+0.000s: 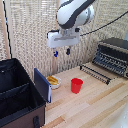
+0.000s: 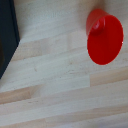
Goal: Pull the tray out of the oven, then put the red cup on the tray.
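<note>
Red cup (image 1: 76,85) upright, bare wood around | jaws spread, empty, high above | oven door down

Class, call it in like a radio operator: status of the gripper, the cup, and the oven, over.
Gripper open, empty, hanging above the table. Red cup upright on the wood, untouched. Oven door down, tray not clearly out. Small bowl beside the cup, not blocking.
</note>
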